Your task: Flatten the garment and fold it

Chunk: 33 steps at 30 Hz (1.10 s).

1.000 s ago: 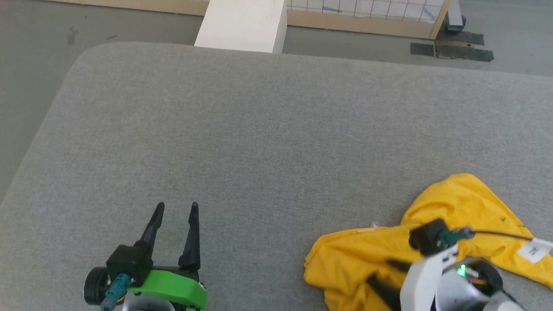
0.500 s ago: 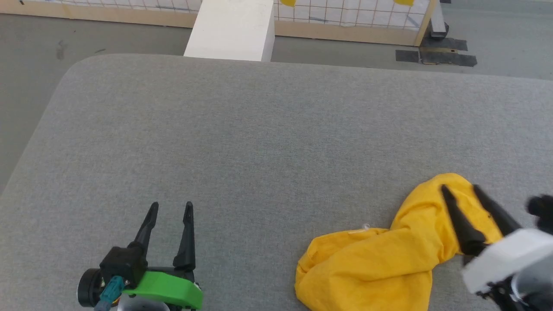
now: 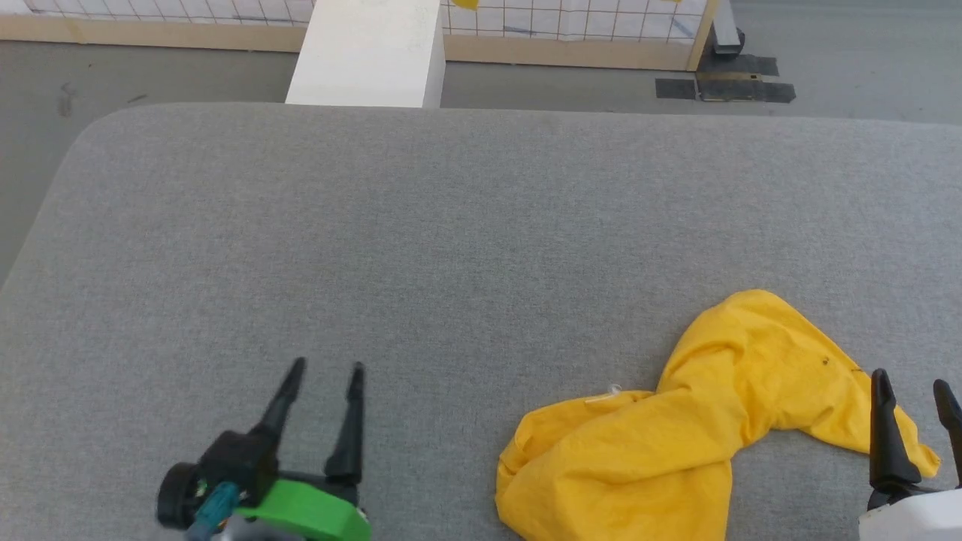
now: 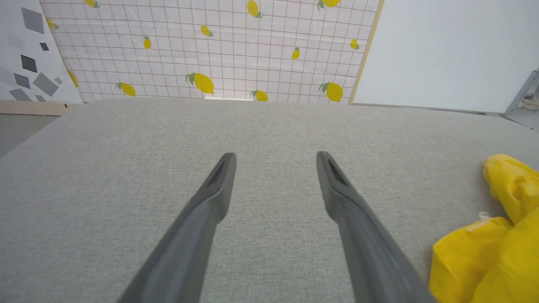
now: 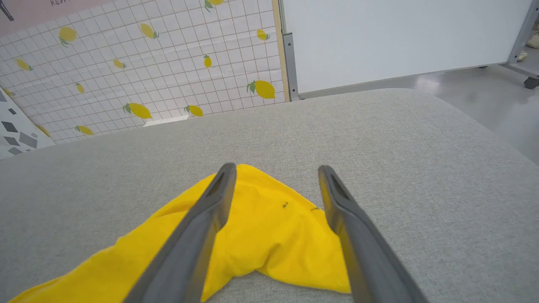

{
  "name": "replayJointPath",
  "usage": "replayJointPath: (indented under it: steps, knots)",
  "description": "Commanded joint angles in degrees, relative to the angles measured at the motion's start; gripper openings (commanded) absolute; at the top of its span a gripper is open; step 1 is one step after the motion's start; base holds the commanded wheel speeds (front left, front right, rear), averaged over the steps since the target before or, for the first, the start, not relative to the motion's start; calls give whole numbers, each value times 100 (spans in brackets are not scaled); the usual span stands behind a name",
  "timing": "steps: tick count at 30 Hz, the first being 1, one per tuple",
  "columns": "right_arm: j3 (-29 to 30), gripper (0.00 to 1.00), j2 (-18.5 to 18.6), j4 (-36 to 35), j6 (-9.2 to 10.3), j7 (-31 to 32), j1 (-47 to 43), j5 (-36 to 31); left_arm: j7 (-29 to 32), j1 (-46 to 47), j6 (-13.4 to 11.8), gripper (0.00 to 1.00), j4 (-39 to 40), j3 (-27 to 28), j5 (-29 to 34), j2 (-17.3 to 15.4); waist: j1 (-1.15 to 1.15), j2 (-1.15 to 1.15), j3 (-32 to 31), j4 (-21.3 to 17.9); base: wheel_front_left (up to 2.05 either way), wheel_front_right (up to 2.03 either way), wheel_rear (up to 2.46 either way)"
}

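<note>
I'm working in a staged test lab: beyond the grey padded table stand a lemon-print backdrop and a wheeled white partition.

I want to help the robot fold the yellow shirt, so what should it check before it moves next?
1. Is the left gripper open and empty? Ok: its fingers are apart over the bare table.
2. Is the right gripper open and empty? Ok: its fingers are apart over the right end of the garment.
3. Is the garment lying flat? Not ok: it is bunched and twisted.
4. Is there room to spread it? Ok: there is wide bare grey surface to its left and beyond it.
5. Which side faces up? Cannot tell: the cloth in sight is plain yellow.
</note>
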State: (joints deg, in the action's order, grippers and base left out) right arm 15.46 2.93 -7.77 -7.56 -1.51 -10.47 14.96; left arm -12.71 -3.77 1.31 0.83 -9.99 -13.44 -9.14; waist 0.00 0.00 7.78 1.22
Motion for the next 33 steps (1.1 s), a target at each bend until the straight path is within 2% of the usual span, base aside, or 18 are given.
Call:
replayJointPath:
  steps: [1,7,14,20,30,31,32,33]
  knots:
    - [28,100,-4,16,8,-47,139,-65,221,125,142,100,30,-124,-43,-59,0,0,15,-8,0,0,0]
    - [158,100,-4,-30,8,-14,311,-146,1658,760,545,100,155,-989,-217,-392,0,0,147,76,0,0,0]
    - [126,100,-5,-120,8,49,463,-142,2985,1727,614,100,5,-2407,-786,-916,0,0,364,52,0,0,0]
    - [108,100,-5,-204,8,113,534,-158,3490,2400,616,100,-204,-3305,-1299,-1152,0,0,540,-62,0,0,0]
    - [101,100,-5,-211,8,148,547,-148,3898,2827,617,100,-777,-4239,-1844,-1311,0,0,699,-239,0,0,0]
    - [103,100,-5,-209,8,152,549,-150,3872,2853,617,37,-821,-4314,-1865,-1319,0,0,696,-249,0,0,0]
    - [111,100,-5,-207,8,158,553,-152,3794,2891,617,0,-869,-4397,-1878,-1324,0,0,689,-259,0,0,0]
    - [119,100,-5,-206,8,163,558,-154,3724,2921,617,0,-931,-4462,-1903,-1325,0,0,678,-267,0,0,0]
